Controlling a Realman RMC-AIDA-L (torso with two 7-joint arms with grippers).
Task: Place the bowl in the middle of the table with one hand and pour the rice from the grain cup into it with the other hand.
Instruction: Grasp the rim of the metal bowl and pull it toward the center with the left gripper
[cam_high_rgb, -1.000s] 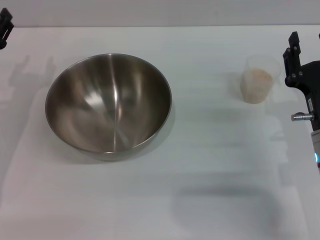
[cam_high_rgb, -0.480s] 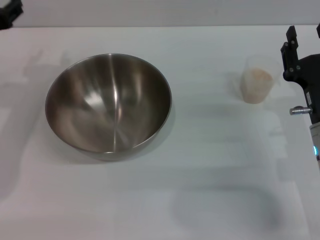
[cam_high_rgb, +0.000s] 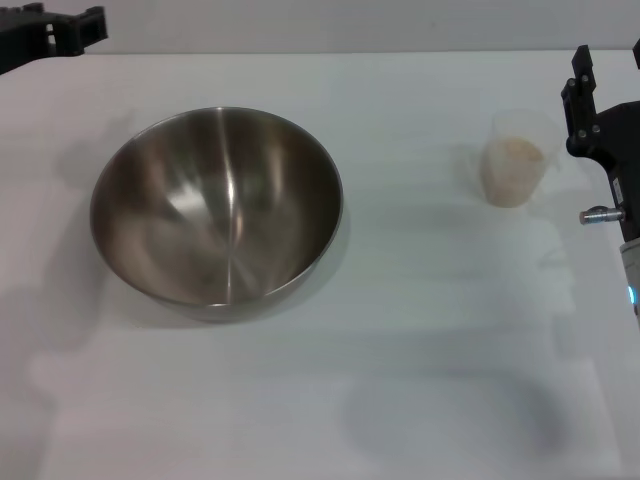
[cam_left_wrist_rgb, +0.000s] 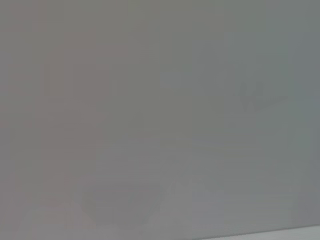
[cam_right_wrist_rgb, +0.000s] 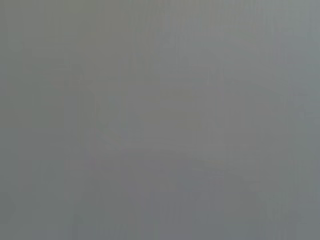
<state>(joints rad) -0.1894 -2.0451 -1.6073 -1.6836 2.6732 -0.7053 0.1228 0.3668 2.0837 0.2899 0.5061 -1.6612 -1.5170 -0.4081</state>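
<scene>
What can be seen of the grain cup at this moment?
The grain cup is a small, clear, slightly frosted plastic cup with tapered walls. It stands upright on the white table, well right of the bowl, holding pale beige rice. The right gripper is beside it, not touching.

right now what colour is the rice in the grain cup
Pale beige, off-white: the rice shows through the clear grain cup, best in the head view.
</scene>
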